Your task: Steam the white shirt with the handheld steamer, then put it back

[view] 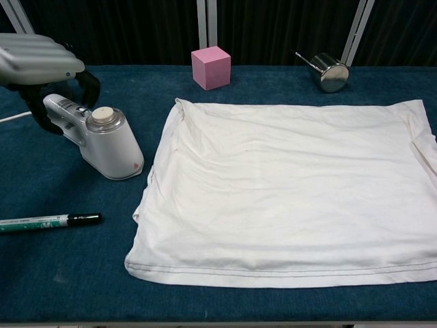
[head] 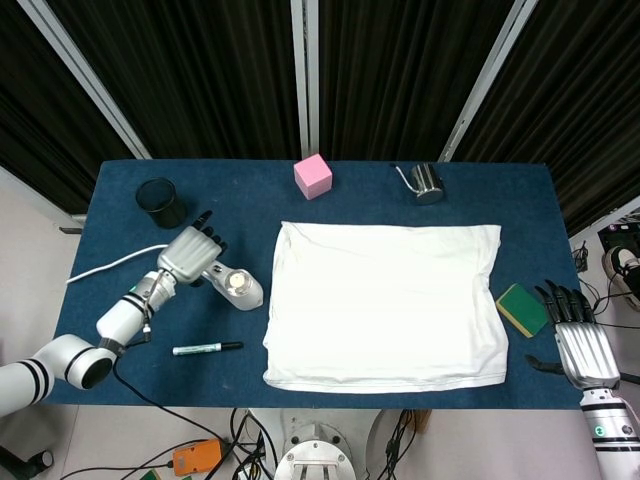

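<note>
The white shirt (head: 385, 305) lies flat in the middle of the blue table (head: 330, 208); in the chest view the shirt (view: 287, 191) fills the centre and right. Just left of it the white handheld steamer (head: 236, 284) lies on the cloth, its handle pointing back-left. My left hand (head: 190, 254) hangs over that handle. In the chest view the left hand (view: 39, 59) sits just above the steamer (view: 106, 145), fingers curving down on both sides of the handle without closing on it. My right hand (head: 583, 346) stays beyond the table's right edge, fingers straight, holding nothing.
A black cup (head: 160, 201) stands at the back left, a pink cube (head: 313, 176) and a metal cup (head: 428, 183) along the back edge. A marker pen (head: 207, 348) lies near the front left, a green and yellow sponge (head: 523, 309) right of the shirt. The steamer's white cord (head: 110, 266) trails left.
</note>
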`<state>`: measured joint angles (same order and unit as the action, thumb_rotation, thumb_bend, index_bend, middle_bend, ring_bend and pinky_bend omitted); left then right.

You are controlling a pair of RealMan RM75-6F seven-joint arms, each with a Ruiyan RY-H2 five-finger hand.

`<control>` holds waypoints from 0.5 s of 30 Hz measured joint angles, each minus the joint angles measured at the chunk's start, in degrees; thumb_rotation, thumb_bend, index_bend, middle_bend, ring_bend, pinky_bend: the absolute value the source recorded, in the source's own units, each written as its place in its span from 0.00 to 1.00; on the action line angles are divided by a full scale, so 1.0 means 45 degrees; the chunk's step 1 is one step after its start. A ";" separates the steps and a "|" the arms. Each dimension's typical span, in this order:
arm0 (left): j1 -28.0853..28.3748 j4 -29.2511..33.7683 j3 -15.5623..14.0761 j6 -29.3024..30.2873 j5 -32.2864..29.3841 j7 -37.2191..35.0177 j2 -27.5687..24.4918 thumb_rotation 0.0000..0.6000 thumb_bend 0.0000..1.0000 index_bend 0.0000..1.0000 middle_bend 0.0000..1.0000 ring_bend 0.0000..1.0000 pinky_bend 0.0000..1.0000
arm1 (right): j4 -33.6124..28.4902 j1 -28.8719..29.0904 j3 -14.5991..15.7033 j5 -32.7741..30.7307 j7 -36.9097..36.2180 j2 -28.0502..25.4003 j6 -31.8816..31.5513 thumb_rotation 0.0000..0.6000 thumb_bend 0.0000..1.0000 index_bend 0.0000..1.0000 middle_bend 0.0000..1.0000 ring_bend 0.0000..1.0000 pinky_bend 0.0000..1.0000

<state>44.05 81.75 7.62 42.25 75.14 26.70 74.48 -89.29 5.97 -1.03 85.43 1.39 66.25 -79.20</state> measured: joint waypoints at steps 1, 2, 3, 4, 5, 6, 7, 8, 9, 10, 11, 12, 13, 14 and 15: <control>0.0047 -0.0034 -0.0031 -0.0038 -0.0108 0.0070 0.0049 1.00 0.05 0.42 0.40 0.29 0.00 | 0.0011 0.0006 -0.0001 -0.0011 -0.0011 0.0006 0.0021 1.00 0.11 0.00 0.04 0.00 0.02; 0.0082 -0.0055 -0.0056 -0.0068 -0.0197 0.0132 0.0083 1.00 0.05 0.42 0.40 0.29 0.00 | 0.0036 0.0016 -0.0005 -0.0025 -0.0030 0.0016 0.0048 1.00 0.11 0.00 0.04 0.00 0.02; 0.0130 -0.0086 -0.0092 -0.0109 -0.0326 0.0231 0.0128 1.00 0.05 0.42 0.40 0.29 0.00 | 0.0053 0.0023 -0.0007 -0.0029 -0.0041 0.0025 0.0061 1.00 0.11 0.00 0.04 0.00 0.02; 0.0165 -0.0106 -0.0122 -0.0141 -0.0427 0.0304 0.0163 1.00 0.05 0.42 0.41 0.29 0.00 | 0.0068 0.0027 -0.0007 -0.0033 -0.0053 0.0030 0.0074 1.00 0.11 0.00 0.04 0.00 0.02; 0.0197 -0.0125 -0.0153 -0.0173 -0.0532 0.0370 0.0198 1.00 0.05 0.42 0.41 0.30 0.00 | 0.0081 0.0031 -0.0008 -0.0037 -0.0066 0.0035 0.0084 1.00 0.11 0.00 0.04 0.00 0.02; 0.0227 -0.0141 -0.0187 -0.0201 -0.0637 0.0437 0.0233 1.00 0.05 0.42 0.41 0.30 0.00 | 0.0094 0.0033 -0.0010 -0.0043 -0.0078 0.0041 0.0090 1.00 0.11 0.00 0.04 0.00 0.02; 0.0268 -0.0158 -0.0237 -0.0232 -0.0773 0.0530 0.0279 1.00 0.05 0.42 0.42 0.31 0.00 | 0.0119 0.0035 -0.0014 -0.0059 -0.0097 0.0051 0.0102 1.00 0.11 0.00 0.04 0.00 0.02; 0.0298 -0.0171 -0.0279 -0.0251 -0.0873 0.0599 0.0319 1.00 0.05 0.42 0.42 0.31 0.00 | 0.0138 0.0038 -0.0018 -0.0069 -0.0116 0.0060 0.0112 1.00 0.11 0.00 0.04 0.00 0.02; 0.0329 -0.0186 -0.0324 -0.0267 -0.0969 0.0664 0.0360 1.00 0.05 0.43 0.43 0.32 0.00 | 0.0156 0.0043 -0.0022 -0.0078 -0.0137 0.0069 0.0125 1.00 0.11 0.00 0.04 0.00 0.02; 0.0369 -0.0206 -0.0387 -0.0284 -0.1078 0.0749 0.0417 1.00 0.05 0.44 0.44 0.33 0.00 | 0.0175 0.0048 -0.0025 -0.0085 -0.0152 0.0079 0.0140 1.00 0.11 0.00 0.04 0.00 0.02; 0.0397 -0.0220 -0.0433 -0.0289 -0.1143 0.0806 0.0455 1.00 0.05 0.45 0.44 0.34 0.00 | 0.0199 0.0056 -0.0026 -0.0094 -0.0167 0.0092 0.0161 1.00 0.11 0.00 0.04 0.00 0.02; 0.0419 -0.0229 -0.0472 -0.0289 -0.1199 0.0846 0.0483 1.00 0.05 0.45 0.45 0.34 0.00 | 0.0211 0.0063 -0.0026 -0.0097 -0.0177 0.0104 0.0178 1.00 0.11 0.00 0.04 0.00 0.02; 0.0444 -0.0235 -0.0508 -0.0288 -0.1273 0.0881 0.0508 1.00 0.05 0.46 0.46 0.35 0.00 | 0.0224 0.0069 -0.0025 -0.0100 -0.0188 0.0114 0.0195 1.00 0.11 0.00 0.04 0.00 0.02; 0.0463 -0.0240 -0.0537 -0.0284 -0.1321 0.0919 0.0523 1.00 0.05 0.47 0.46 0.35 0.00 | 0.0239 0.0078 -0.0022 -0.0106 -0.0204 0.0122 0.0224 1.00 0.11 0.00 0.04 0.00 0.02; 0.0483 -0.0244 -0.0567 -0.0279 -0.1373 0.0961 0.0536 1.00 0.05 0.48 0.47 0.36 0.00 | 0.0251 0.0085 -0.0020 -0.0113 -0.0223 0.0130 0.0244 1.00 0.11 0.00 0.04 0.00 0.02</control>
<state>46.22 80.66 5.07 40.99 68.96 31.03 76.89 -88.16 6.35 -1.12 84.92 0.38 66.83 -78.10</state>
